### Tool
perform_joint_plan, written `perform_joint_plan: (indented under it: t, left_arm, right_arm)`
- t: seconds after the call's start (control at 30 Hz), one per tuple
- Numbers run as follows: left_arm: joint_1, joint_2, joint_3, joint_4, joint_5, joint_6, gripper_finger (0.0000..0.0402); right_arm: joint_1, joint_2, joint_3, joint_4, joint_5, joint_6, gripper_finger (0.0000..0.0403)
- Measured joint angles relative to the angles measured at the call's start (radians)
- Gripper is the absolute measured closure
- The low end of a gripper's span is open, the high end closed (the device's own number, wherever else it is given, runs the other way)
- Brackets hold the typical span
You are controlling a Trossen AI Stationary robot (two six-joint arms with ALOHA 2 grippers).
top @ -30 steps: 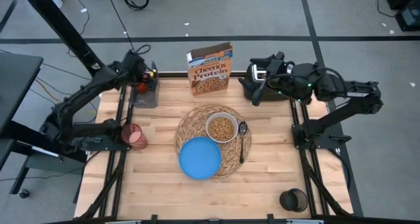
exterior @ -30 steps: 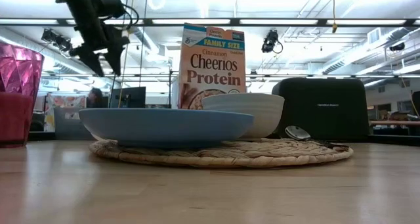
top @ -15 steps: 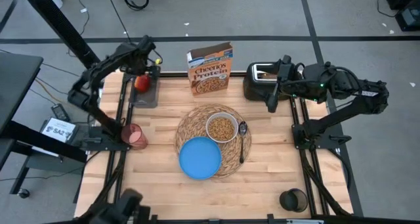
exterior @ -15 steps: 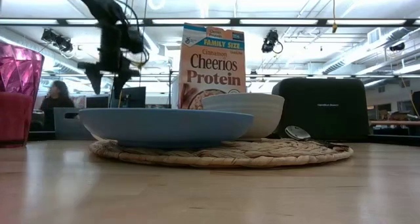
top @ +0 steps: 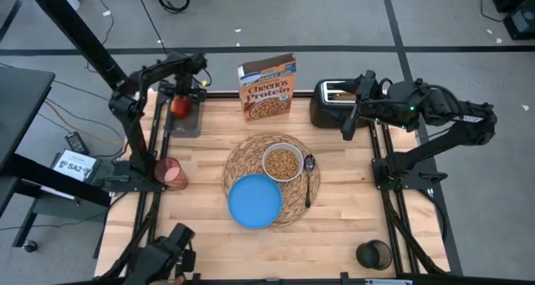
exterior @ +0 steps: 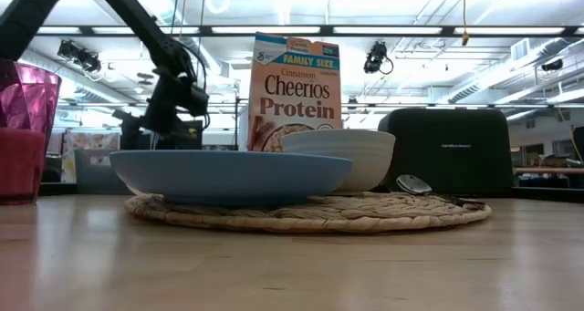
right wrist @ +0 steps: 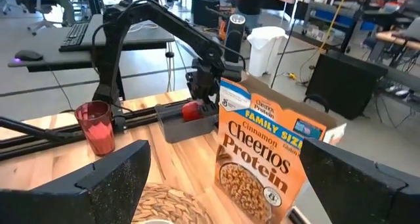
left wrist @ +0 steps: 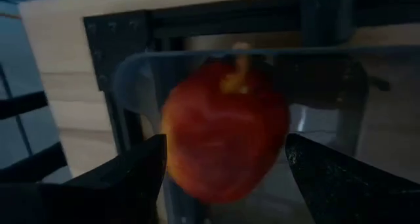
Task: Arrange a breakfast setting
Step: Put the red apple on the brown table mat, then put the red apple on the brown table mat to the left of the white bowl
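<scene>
A red apple [left wrist: 223,138] lies in a grey tray [top: 185,122] at the table's far left; it also shows in the high view [top: 179,106]. My left gripper [left wrist: 226,155] is open just above it, one finger on either side; I cannot tell whether they touch it. My right gripper [top: 349,124] is open and empty beside the black toaster [top: 328,101]. The straw placemat [top: 242,160] holds the blue plate [top: 255,201], the white bowl [top: 282,162] of cereal and the dark spoon [top: 308,178]. The pink cup [top: 170,172] stands at the left edge. I see no toast slice.
The orange Cheerios box [top: 267,87] stands upright at the far edge, between tray and toaster. A black round cup [top: 374,254] stands at the near right corner. The arms' dark frames run along both table sides. Bare wood lies near the front edge.
My left gripper has gone down toward the apple in the tray, staying open. My right gripper has drawn off from over the toaster toward the table's right edge, and is still moving.
</scene>
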Motion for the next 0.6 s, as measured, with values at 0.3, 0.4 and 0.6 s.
perform_joint_plan:
  t: [0.3,0.4,0.6]
  left_arm:
    - [0.009,0.01,0.008,-0.032,0.1,0.031,0.0086]
    - [0.008,-0.032,0.023,-0.019,0.159,0.03,0.0086]
    - [0.01,-0.109,0.023,-0.021,0.164,0.003,0.0086]
  right_arm:
    - [-0.004,-0.03,0.0,-0.071,-0.008,0.042,0.0009]
    - [-0.02,-0.033,0.0,-0.071,-0.008,0.012,0.0009]
    - [-0.044,-0.034,0.0,-0.071,-0.02,-0.002,0.0009]
